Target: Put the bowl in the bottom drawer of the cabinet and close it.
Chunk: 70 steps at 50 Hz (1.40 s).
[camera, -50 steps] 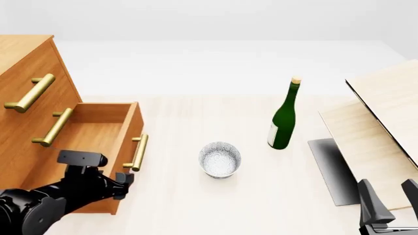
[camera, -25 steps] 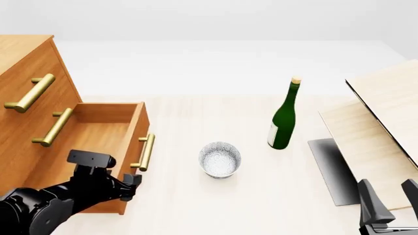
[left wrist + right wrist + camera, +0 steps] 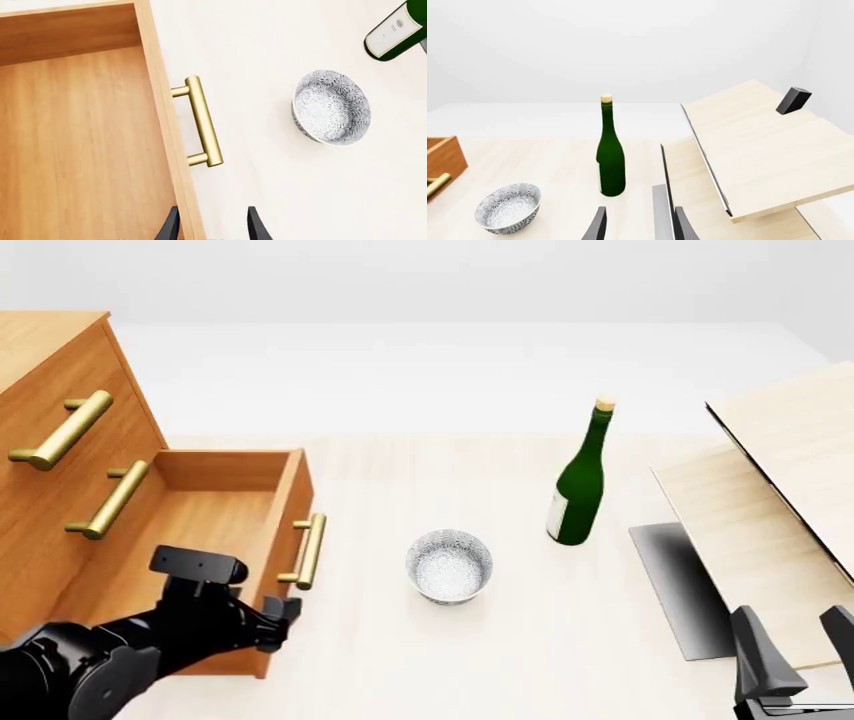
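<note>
Drawer-opening looks finished: the bottom drawer [image 3: 200, 530] stands out, both claws empty and parted; next, one must grasp the bowl [image 3: 450, 566].

Your left arm reaches in low from the near left corner, its black wrist angled forward and to the right, with the left hand [image 3: 274, 621] held at the front of the bottom drawer [image 3: 200, 540]; its two dark fingertips [image 3: 253, 226] stand parted, one to each side of the drawer's front panel. Your right hand [image 3: 801, 645] sits at the near right edge, barely in frame, its two fingers upright and apart, holding nothing.
</note>
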Motion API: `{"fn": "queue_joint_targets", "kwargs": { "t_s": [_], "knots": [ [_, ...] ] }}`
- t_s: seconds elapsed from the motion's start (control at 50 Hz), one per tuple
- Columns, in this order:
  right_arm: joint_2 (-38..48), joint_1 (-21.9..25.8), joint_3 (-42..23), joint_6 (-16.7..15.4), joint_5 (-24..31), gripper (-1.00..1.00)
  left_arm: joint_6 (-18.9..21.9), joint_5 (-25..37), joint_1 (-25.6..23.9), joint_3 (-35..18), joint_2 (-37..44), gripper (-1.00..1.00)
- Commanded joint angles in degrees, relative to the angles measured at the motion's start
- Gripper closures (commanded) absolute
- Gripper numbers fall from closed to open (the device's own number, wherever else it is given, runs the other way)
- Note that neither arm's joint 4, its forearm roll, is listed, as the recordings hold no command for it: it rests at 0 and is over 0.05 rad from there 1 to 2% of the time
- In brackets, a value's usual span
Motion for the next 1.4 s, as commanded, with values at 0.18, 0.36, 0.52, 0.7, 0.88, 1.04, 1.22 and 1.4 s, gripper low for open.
{"fn": "queue_joint_targets", "kwargs": {
  "t_s": [0.18, 0.36, 0.52, 0.7, 0.88, 1.04, 1.22, 1.4],
  "knots": [
    [0.0, 0.0, 0.0, 0.0, 0.0, -1.00, -2.0, 1.3, -4.9, -0.1, -2.4, -1.00],
    [0.0, 0.0, 0.0, 0.0, 0.0, -1.00, -2.1, 1.6, -5.1, -0.2, -3.1, -1.00],
    [0.0, 0.0, 0.0, 0.0, 0.0, -1.00, -0.9, 2.5, -4.1, -0.3, -4.8, -1.00],
    [0.0, 0.0, 0.0, 0.0, 0.0, -1.00, 0.4, 4.4, -3.5, -0.5, -7.8, -1.00],
    [0.0, 0.0, 0.0, 0.0, 0.0, -1.00, 1.2, 5.6, -2.6, -0.3, -10.2, -1.00],
    [0.0, 0.0, 0.0, 0.0, 0.0, -1.00, 1.5, 6.9, -2.0, -0.2, -12.3, -1.00],
    [0.0, 0.0, 0.0, 0.0, 0.0, -1.00, 2.4, 8.4, -1.2, -0.1, -14.9, -1.00],
    [0.0, 0.0, 0.0, 0.0, 0.0, -1.00, 2.3, 10.2, -0.9, -0.5, -17.4, -1.00]
  ]
}}
